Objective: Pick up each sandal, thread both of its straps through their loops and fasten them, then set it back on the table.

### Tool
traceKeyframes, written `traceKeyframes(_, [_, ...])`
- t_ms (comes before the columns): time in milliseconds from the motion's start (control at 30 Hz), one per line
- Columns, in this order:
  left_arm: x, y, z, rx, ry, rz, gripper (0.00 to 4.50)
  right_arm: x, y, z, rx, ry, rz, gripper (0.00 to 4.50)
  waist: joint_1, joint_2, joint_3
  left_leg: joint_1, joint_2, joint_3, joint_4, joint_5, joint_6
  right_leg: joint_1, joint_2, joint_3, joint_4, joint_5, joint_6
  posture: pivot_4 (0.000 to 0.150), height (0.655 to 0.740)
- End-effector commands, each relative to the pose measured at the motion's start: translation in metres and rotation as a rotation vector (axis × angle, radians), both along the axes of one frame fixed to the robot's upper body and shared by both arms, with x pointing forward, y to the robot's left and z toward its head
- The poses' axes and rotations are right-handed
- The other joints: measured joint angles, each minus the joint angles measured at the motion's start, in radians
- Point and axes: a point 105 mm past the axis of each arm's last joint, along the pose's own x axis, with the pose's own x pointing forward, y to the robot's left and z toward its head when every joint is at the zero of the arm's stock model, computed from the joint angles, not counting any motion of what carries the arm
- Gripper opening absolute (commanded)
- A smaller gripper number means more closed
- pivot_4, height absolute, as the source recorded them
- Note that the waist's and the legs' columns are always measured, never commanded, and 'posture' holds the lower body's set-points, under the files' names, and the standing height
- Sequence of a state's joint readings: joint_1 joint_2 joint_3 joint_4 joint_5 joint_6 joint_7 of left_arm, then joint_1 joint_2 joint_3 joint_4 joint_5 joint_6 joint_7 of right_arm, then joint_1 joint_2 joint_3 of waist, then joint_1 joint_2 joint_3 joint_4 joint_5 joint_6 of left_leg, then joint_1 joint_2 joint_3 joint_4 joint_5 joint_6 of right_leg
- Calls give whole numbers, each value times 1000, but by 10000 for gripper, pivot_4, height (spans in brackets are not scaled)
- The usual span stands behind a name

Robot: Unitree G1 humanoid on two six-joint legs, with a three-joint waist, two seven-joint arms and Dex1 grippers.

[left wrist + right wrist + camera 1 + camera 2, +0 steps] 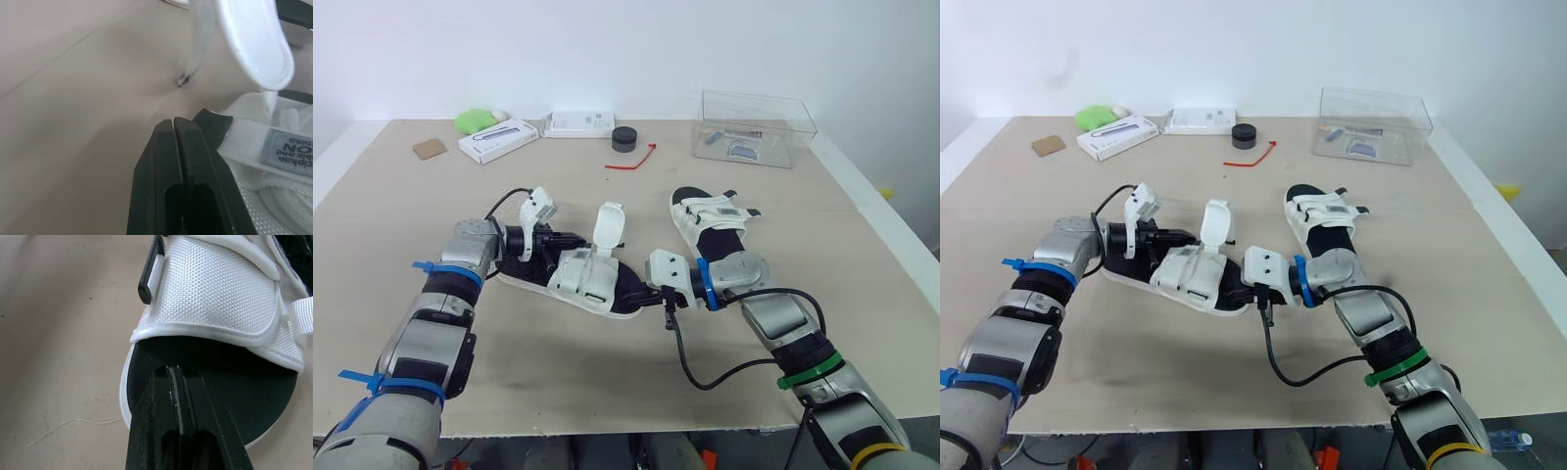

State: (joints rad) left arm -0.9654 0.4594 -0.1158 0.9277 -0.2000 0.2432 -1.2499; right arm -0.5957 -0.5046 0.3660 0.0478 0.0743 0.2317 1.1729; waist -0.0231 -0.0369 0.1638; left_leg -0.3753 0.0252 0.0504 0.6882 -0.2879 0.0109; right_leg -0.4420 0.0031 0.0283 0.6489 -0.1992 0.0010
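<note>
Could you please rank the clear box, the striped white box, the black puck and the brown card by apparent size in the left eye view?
1. clear box
2. striped white box
3. black puck and brown card look about alike, so I leave them unranked.

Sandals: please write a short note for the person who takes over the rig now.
Left pincer: shut, holding nothing, at the near sandal's straps.
Right pincer: shut, holding nothing, over its toe end.
Near sandal lies on the table, one strap standing up unfastened.
Far sandal lies beside the right arm, straps apparently fastened.
Left to do: thread and fasten the near sandal's straps.
</note>
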Motion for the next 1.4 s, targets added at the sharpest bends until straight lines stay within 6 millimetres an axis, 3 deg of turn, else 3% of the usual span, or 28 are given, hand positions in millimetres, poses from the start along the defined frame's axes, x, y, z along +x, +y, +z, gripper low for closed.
traceKeyframes(33, [-12, 1, -2, 2, 58, -72, 878, 7, -5, 7, 7, -49, -29, 0, -1, 0, 0, 0, 0, 0, 0, 0, 0, 0, 0, 0, 0, 0, 0, 1500, 7400])
traceKeyframes(367, [-43, 12, 8, -7, 98, -63, 878, 17, -2, 19, 58, -68, -44, 0, -1, 0, 0, -1, 0, 0, 0, -3, 1, -1, -3, 1, 0, -1, 1, 1500, 7400])
traceKeyframes(633, [-34, 11, 9, 7, -6, 30, 878, 11, 4, 14, 61, -43, -14, 0, 2, 0, 0, -2, -1, 0, 0, -2, 1, -1, -4, 1, 0, -1, 2, 1500, 7400])
traceKeyframes(900, [-27, 2, 19, -20, -56, 19, 878, 2, -7, -4, 12, -2, -29, 0, 2, 0, 0, -2, -1, 0, 0, -3, 1, -1, -5, 0, 0, -1, 2, 1500, 7400])
traceKeyframes(1067, [-47, 4, 28, -253, 341, -32, 878, 1, -8, -4, 18, -2, -43, 0, 0, 0, 0, -2, -3, -1, 0, -3, 1, -1, -5, 0, 0, -2, 3, 1500, 7400])
traceKeyframes(1133, [-55, 8, 32, -301, 482, -49, 5937, 3, -8, -2, 25, -8, -53, 0, -1, 0, 0, -2, -3, -1, 0, -3, 1, -1, -5, 0, 0, -2, 4, 1500, 7400])
traceKeyframes(1200, [-49, 12, 40, -347, 505, -3, 12583, 4, -9, -1, 27, -10, -59, 0, 0, 0, 0, -2, -3, -1, 0, -3, 1, -1, -5, 0, 1, -3, 4, 1500, 7400])
traceKeyframes(1233, [-45, 13, 43, -374, 524, 16, 20328, 3, -9, -1, 24, -11, -58, 0, 0, 0, 0, -2, -3, -2, 0, -3, 1, 0, -5, -1, 1, -3, 4, 1500, 7400])
traceKeyframes(1267, [-43, 14, 45, -391, 540, 28, 24861, 3, -10, -1, 21, -12, -57, 0, 0, 0, 0, -2, -3, -3, 1, -3, 1, 0, -5, -1, 1, -3, 4, 1500, 7400])
traceKeyframes(1300, [-42, 14, 46, -406, 552, 35, 26443, 3, -10, -1, 21, -12, -56, 0, 0, 0, 0, -1, -4, -3, 1, -2, 1, 0, -6, -1, 1, -3, 4, 1500, 7400])
traceKeyframes(1400, [-45, 9, 43, -448, 649, 29, 38863, 3, -9, 0, 24, -15, -55, 0, 0, 0, 0, -1, -4, -3, 1, -2, 0, 0, -7, -1, 1, -3, 4, 1500, 7400])
